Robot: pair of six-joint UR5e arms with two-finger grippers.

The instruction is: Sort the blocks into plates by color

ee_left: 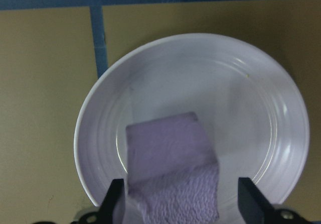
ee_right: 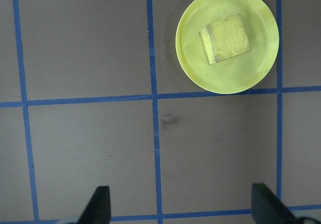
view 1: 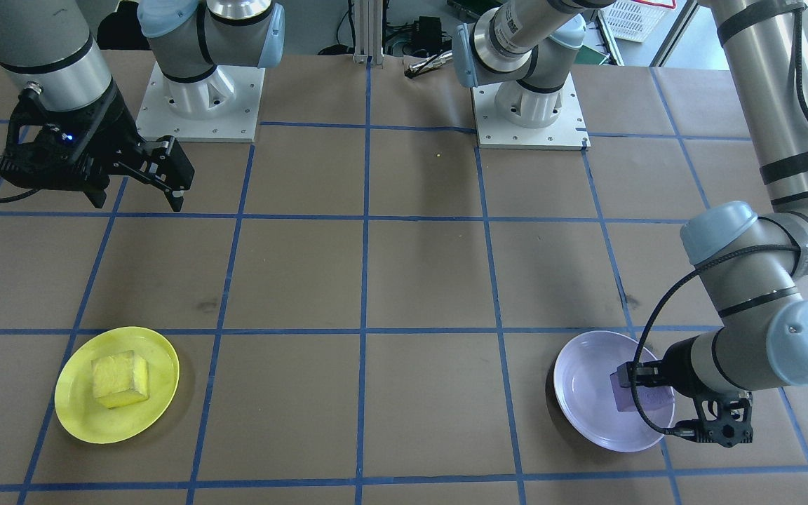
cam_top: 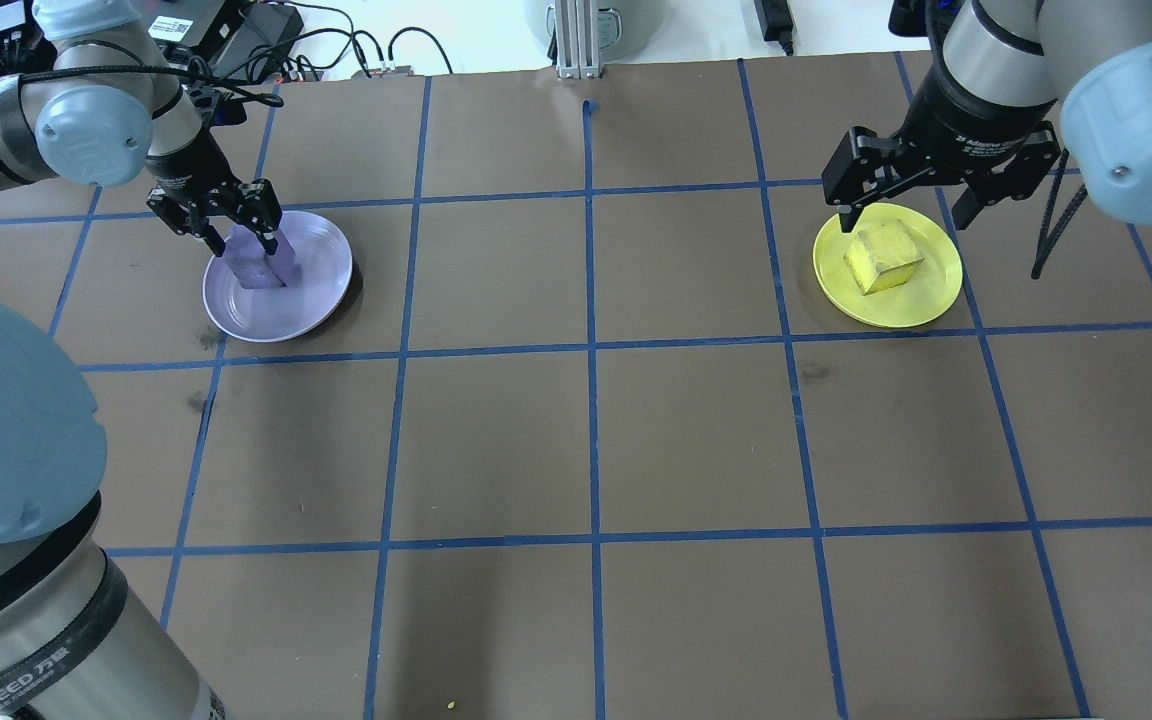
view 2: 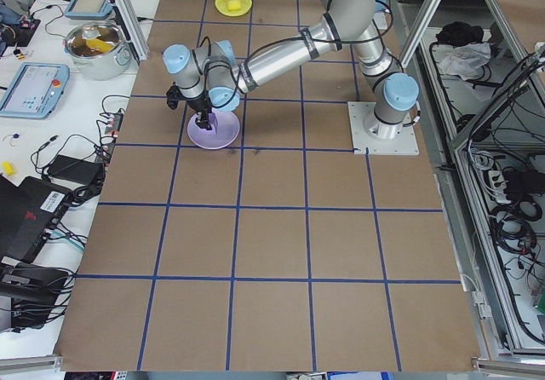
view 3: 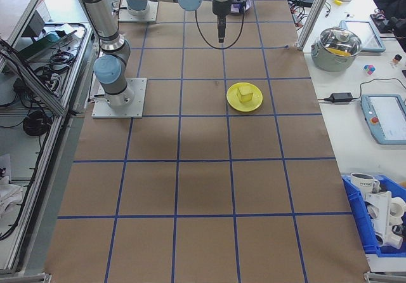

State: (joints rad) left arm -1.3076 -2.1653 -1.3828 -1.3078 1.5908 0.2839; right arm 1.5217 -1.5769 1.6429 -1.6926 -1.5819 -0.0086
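The light purple block (ee_left: 170,163) lies in the lavender plate (ee_left: 251,108). My left gripper (ee_left: 181,206) is open and low over that plate. Its fingers straddle the block, and a small gap shows at one finger. Overhead, the same gripper (cam_top: 251,250) stands over the purple block (cam_top: 254,268) in the lavender plate (cam_top: 321,290). The yellow block (cam_top: 884,258) rests tilted in the yellow plate (cam_top: 931,295). My right gripper (view 1: 141,196) hangs open and empty, high above the table and back toward the robot from the yellow plate (view 1: 81,414). Its wrist view shows the yellow block (ee_right: 225,39) far below.
Brown table paper carries a blue tape grid (cam_top: 591,345). The two arm bases (view 1: 200,98) (view 1: 530,112) stand at the robot's edge. A steel pot (view 2: 98,43) and tablets sit on the side bench beyond the table.
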